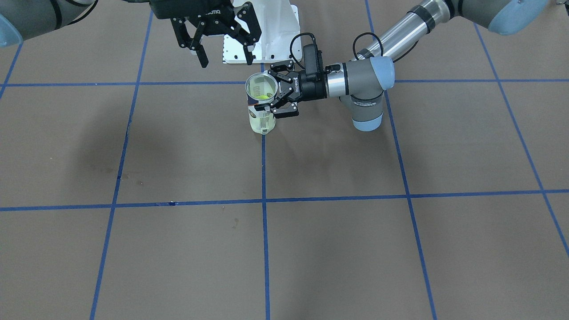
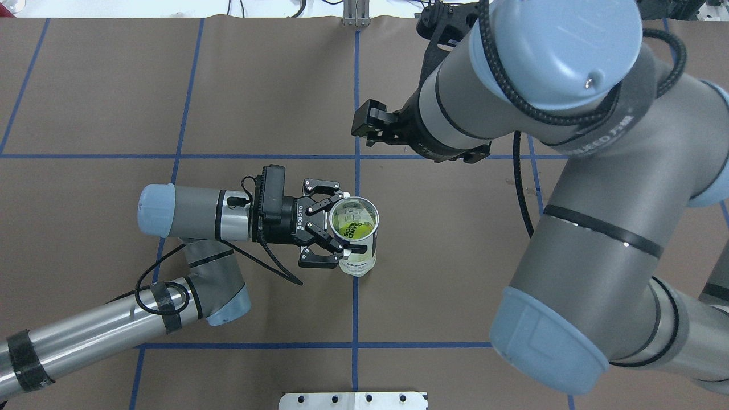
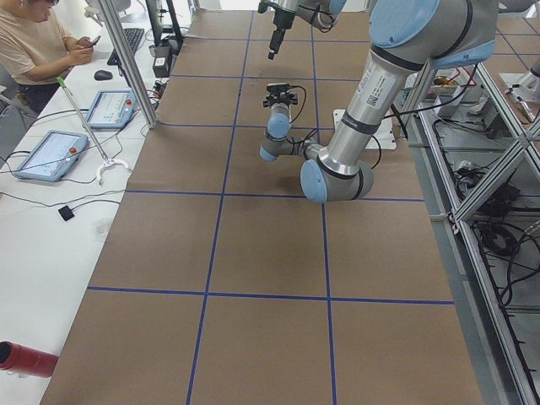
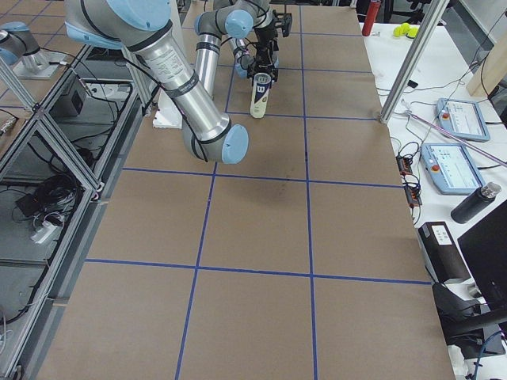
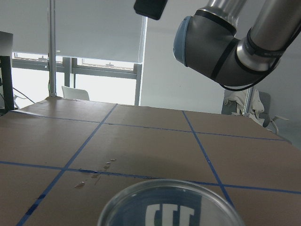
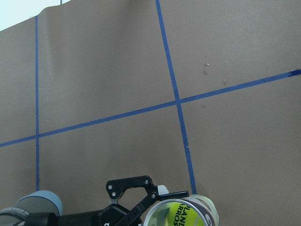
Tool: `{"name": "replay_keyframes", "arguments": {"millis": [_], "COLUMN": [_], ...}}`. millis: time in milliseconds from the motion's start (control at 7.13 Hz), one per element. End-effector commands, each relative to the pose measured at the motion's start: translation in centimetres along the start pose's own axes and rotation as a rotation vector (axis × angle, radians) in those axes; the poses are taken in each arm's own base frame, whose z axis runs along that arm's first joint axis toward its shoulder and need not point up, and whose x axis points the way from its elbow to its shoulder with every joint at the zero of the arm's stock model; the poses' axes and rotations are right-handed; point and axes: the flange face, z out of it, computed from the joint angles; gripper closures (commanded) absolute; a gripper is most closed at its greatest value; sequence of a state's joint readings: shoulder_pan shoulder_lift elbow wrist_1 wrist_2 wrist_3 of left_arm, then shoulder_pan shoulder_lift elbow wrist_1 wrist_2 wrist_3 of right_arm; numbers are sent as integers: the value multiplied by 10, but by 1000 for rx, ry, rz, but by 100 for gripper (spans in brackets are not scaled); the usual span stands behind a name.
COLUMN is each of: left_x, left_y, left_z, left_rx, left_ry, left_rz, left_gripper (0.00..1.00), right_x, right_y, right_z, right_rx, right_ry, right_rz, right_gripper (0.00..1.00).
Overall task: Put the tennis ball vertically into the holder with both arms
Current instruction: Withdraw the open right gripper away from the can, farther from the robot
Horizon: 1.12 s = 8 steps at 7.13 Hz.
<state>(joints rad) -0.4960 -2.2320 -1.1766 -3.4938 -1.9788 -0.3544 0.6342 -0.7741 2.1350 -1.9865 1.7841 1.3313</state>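
Holder [image 2: 364, 256] stands upright on the bench, on the blue tape line [image 2: 355, 307], nearer the robot-side edge than the operators' edge. The tennis ball [image 2: 350, 230] is already inside. Left gripper [image 2: 342, 223] reaches in level w/ its jaws pinching the holder just under the rim, prob. to keep the tube vertical & steady. Right gripper [image 1: 227, 61] hangs above, clear of the mouth, jaws spread & empty, so the drop looks done.

Brown table [image 1: 333, 249] crossed by blue tape lines [image 1: 264, 178], white desk [image 3: 51, 219] alongside, bright windows [image 5: 94, 89] beyond.
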Motion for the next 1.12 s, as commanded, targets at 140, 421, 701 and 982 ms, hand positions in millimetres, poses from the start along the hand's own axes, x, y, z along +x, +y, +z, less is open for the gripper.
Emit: {"name": "replay_keyframes", "arguments": {"millis": [140, 421, 701, 982], "left_x": [0, 0, 1, 2], "left_y": [2, 2, 2, 0], "left_z": [-1, -1, -2, -4], "left_rx": [-2, -2, -2, 20], "left_ry": [0, 0, 0, 6], "left_rz": [-1, -1, -1, 7], "left_gripper": [16, 16, 13, 1], "right_x": [107, 220, 339, 380], "right_y": [-100, -209, -271, -278], "right_z": [-6, 11, 44, 58], "right_rx": [-63, -132, -157, -125], "right_ry": [110, 190, 151, 113], "right_rz": [-201, -361, -427, -440], "right_gripper": [0, 0, 0, 0]}}
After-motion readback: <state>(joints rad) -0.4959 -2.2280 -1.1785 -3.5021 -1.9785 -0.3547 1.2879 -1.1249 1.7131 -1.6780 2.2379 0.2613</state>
